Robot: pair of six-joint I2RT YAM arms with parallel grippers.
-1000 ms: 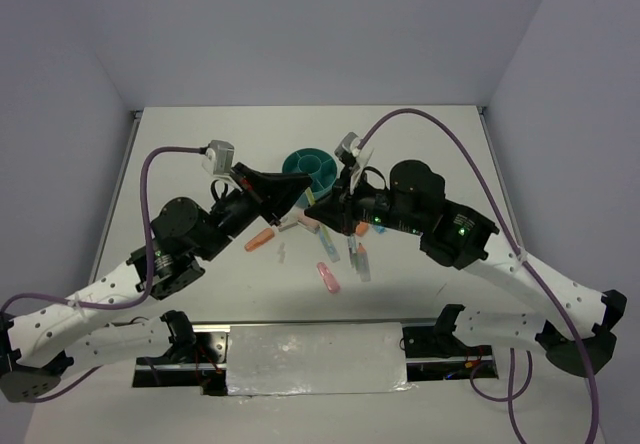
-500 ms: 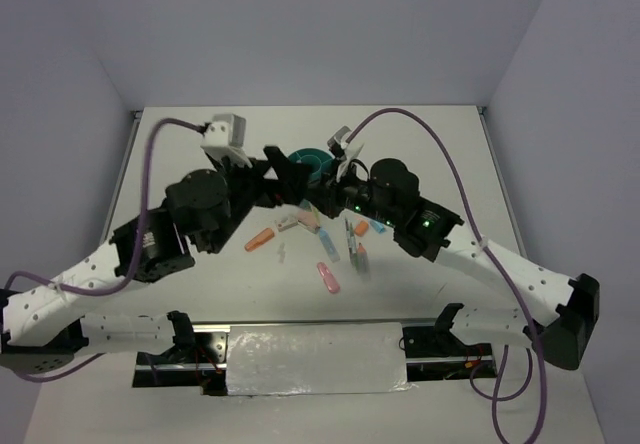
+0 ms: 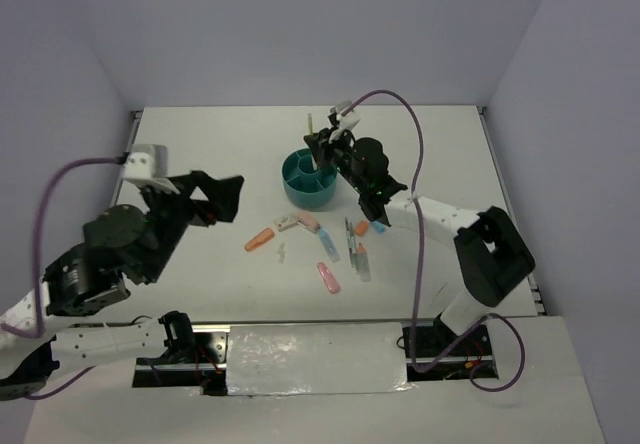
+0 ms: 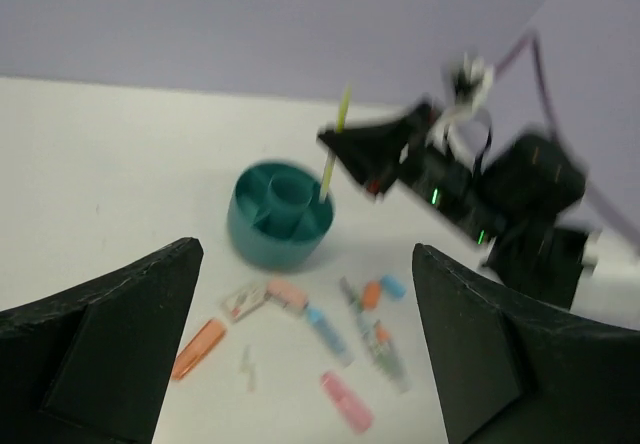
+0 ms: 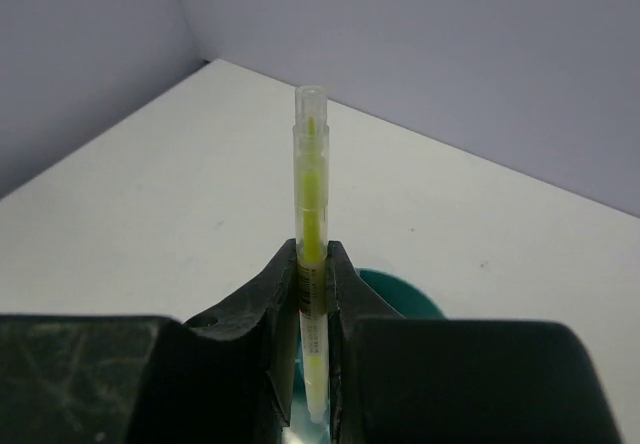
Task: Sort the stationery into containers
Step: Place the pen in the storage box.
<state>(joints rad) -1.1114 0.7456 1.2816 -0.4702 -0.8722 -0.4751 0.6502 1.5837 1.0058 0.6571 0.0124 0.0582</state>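
The teal round organiser (image 3: 308, 180) stands mid-table, its compartments visible (image 4: 280, 214). My right gripper (image 3: 319, 148) hangs just above its rim, shut on a yellow-green pen (image 5: 311, 194) held upright, lower end pointing down over the teal container (image 5: 400, 289). The same pen (image 4: 336, 144) shows in the left wrist view. My left gripper (image 3: 222, 202) is open and empty, well left of the organiser. Loose stationery lies in front of the organiser: an orange piece (image 3: 259, 240), a pink one (image 3: 328, 278), a blue pen (image 3: 328, 245), orange and blue caps (image 3: 370, 229), a clear clip (image 3: 282, 255).
The right arm's purple cable (image 3: 415, 154) loops above the back right of the table. The table's back edge (image 3: 300, 109) meets grey walls. Both arm bases and a metal plate (image 3: 315, 359) sit at the near edge.
My left gripper opened and drew back to the left, away from the organiser. My right gripper carried the yellow-green pen from over the loose items up to the organiser.
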